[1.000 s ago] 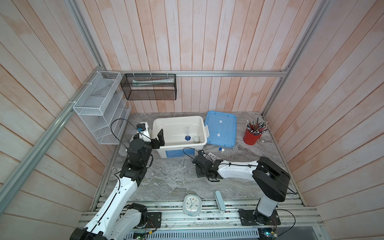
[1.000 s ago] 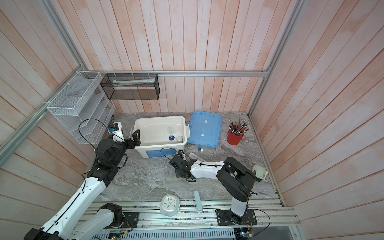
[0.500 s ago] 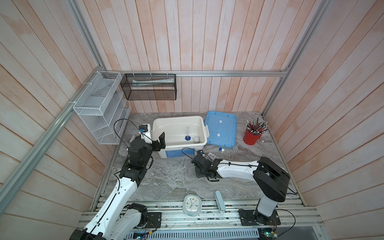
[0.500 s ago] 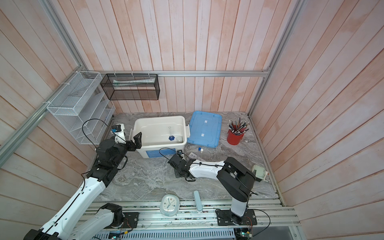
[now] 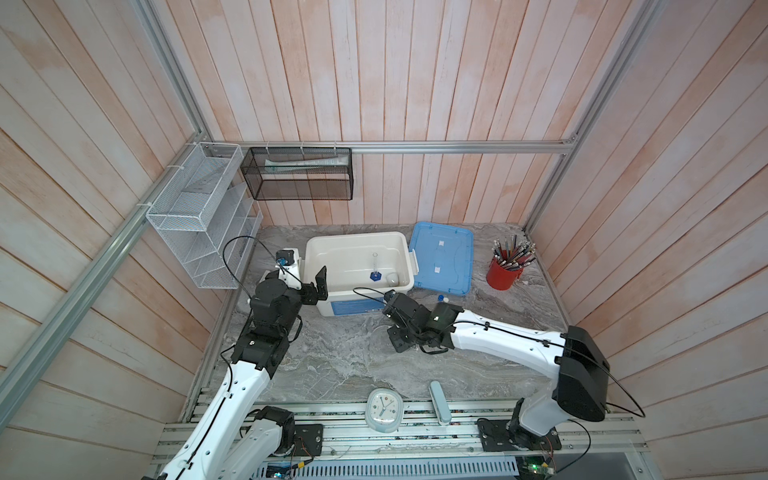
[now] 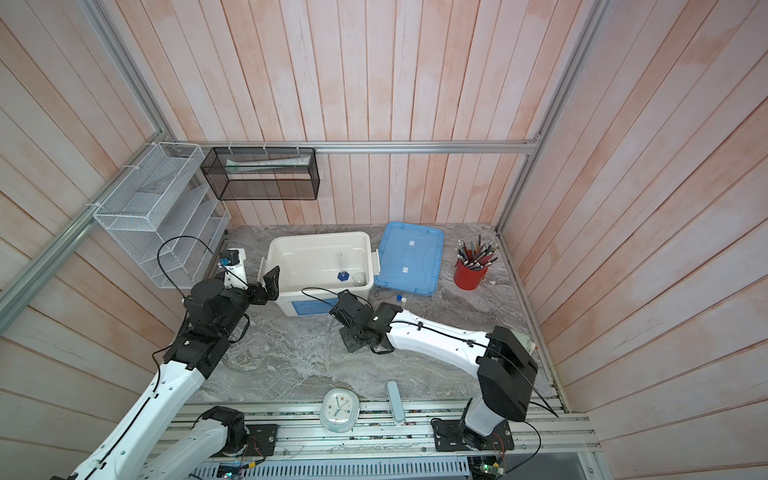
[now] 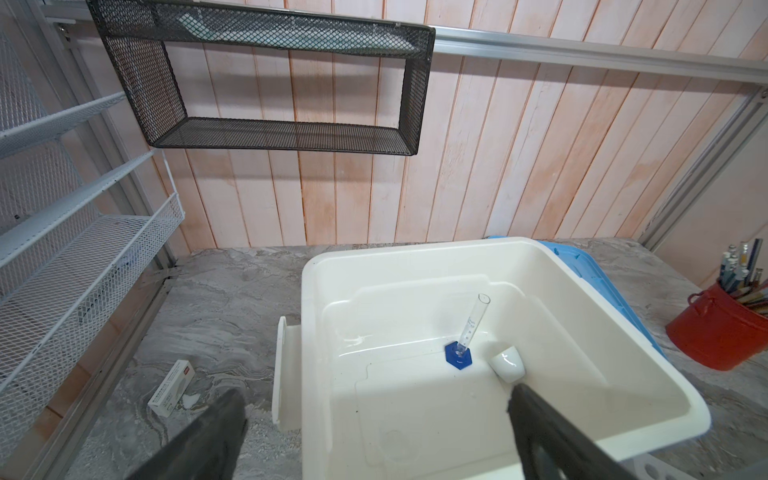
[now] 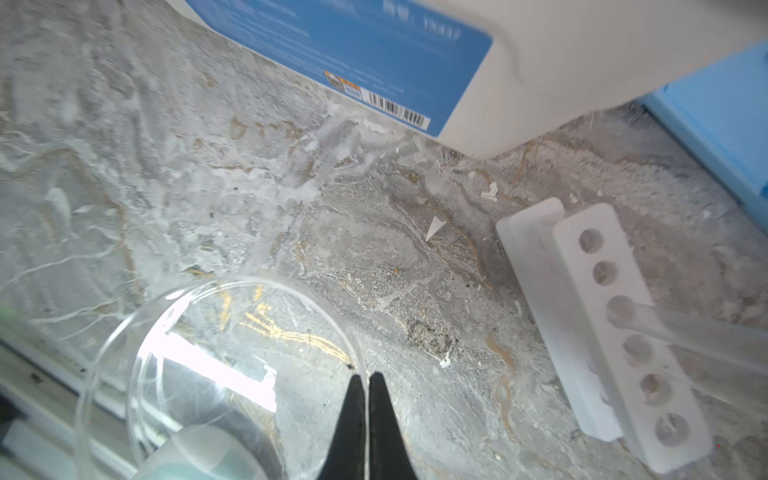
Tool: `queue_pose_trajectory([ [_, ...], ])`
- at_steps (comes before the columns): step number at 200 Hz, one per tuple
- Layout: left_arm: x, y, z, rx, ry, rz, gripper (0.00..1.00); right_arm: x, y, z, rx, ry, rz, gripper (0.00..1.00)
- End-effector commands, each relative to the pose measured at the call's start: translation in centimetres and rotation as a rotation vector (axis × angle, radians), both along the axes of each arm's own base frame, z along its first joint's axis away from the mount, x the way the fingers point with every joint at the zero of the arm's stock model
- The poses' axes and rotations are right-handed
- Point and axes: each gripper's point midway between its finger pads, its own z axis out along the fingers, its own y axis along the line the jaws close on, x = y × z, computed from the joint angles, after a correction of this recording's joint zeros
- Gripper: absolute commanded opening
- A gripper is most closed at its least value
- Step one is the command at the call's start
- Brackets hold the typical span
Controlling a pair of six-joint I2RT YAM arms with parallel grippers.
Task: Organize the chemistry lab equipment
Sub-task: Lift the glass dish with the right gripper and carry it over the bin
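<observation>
My right gripper is shut on the rim of the clear petri dish, the thin wall pinched between both tips; in both top views it sits low over the table in front of the white bin. Beside it lies the white six-hole rack with a clear tube in one hole. A blue-capped tube lies by the bin. Inside the bin stand the blue-hexagon-based vessel and the small white dish. My left gripper hangs open over the bin's left rim, holding nothing.
A blue lid lies right of the bin, with the red cup of pens beyond it. A round clock and a pale case sit at the front edge. A white wire shelf and a black mesh basket hang on the walls. A small box lies left of the bin.
My right jaws have closed the last bit onto the petri dish's rim. The left arm has shifted slightly beside the bin, its gripper still open.
</observation>
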Motion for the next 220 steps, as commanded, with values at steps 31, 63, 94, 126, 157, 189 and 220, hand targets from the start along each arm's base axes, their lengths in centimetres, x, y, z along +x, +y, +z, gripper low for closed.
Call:
queue_pose_trajectory([
  [31,-0.5,1.2,1.4,0.004,-0.022,0.033,1.0,1.6,1.1,9.6,0.082,-0.151,0.124,0.01],
  [63,-0.6,1.4,1.0,-0.002,-0.015,0.031,1.0,7.2,1.9,13.0,0.078,-0.265,0.094,0.0],
  [94,-0.8,1.6,1.0,-0.002,-0.02,0.038,1.0,12.1,3.7,13.5,0.088,-0.313,0.076,0.0],
  [126,-0.8,1.1,0.5,-0.008,-0.016,0.007,1.0,16.0,6.0,13.1,0.083,-0.35,0.067,0.0],
  [157,-0.7,1.0,0.4,-0.027,-0.015,-0.006,1.0,18.7,8.3,11.2,0.073,-0.343,0.083,0.0],
  [189,-0.6,1.0,0.1,-0.047,-0.009,-0.013,1.0,20.6,10.3,8.2,0.052,-0.315,0.105,0.0],
  [220,-0.6,1.1,0.1,-0.049,-0.007,-0.018,1.0,21.8,11.5,6.0,0.043,-0.292,0.111,0.0],
])
